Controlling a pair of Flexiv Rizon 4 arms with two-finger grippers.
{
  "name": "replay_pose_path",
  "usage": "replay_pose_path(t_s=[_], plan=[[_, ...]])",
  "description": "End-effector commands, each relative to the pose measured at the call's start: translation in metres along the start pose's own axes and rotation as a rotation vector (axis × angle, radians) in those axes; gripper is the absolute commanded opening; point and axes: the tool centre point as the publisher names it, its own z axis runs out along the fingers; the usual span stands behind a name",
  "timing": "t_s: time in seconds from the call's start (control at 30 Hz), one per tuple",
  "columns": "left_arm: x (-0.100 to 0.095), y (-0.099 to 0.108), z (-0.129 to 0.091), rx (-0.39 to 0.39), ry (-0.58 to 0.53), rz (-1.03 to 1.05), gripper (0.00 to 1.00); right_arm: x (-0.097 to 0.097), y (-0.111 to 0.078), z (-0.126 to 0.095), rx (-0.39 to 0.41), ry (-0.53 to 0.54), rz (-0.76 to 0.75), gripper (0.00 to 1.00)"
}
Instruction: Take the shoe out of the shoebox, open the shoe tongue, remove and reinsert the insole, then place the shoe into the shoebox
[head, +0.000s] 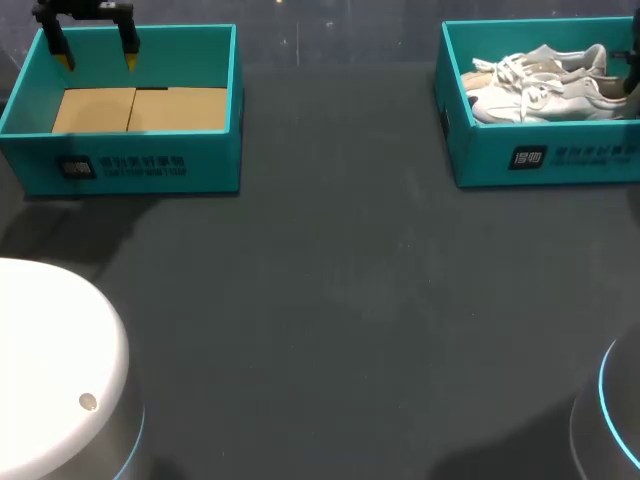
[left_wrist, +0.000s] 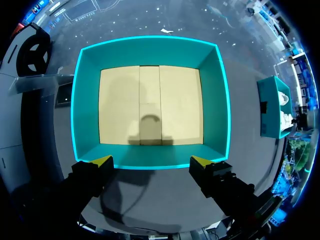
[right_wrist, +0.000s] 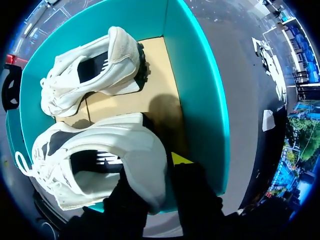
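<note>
Two white shoes lie in the teal shoebox (head: 540, 160) at the back right. My right gripper (right_wrist: 155, 167) is at the heel of the nearer shoe (right_wrist: 90, 160). One finger reaches inside the shoe's opening and the yellow-tipped one (right_wrist: 181, 159) presses the outside of the heel, so it is shut on the heel wall. The second shoe (right_wrist: 90, 70) lies beyond it. In the head view the right gripper (head: 632, 82) shows only at the frame's edge, beside the nearer shoe (head: 545, 98). My left gripper (head: 95, 50) hangs open over the other teal box (left_wrist: 150, 45), which holds nothing.
The left box (head: 130, 165) at the back left has a bare cardboard floor (left_wrist: 150, 105). Dark tabletop (head: 330, 300) stretches between and in front of the two boxes. White robot bases (head: 50, 370) stand at the near corners.
</note>
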Motion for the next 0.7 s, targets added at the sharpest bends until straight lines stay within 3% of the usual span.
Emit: replay_pose_path(t_s=[0.03,0.37,0.7], plan=[[0.000,0.000,-0.001,-0.001,0.000,0.000,1.00,0.005,0.003,-0.021,0.006,-0.007,0.002,0.00],[0.000,0.000,-0.001,-0.001,0.000,0.000,1.00,0.003,0.013,-0.041,0.009,-0.033,0.014,0.00],[0.000,0.000,-0.001,-0.001,0.000,0.000,1.00,-0.011,0.020,-0.029,0.030,-0.068,0.050,0.00]])
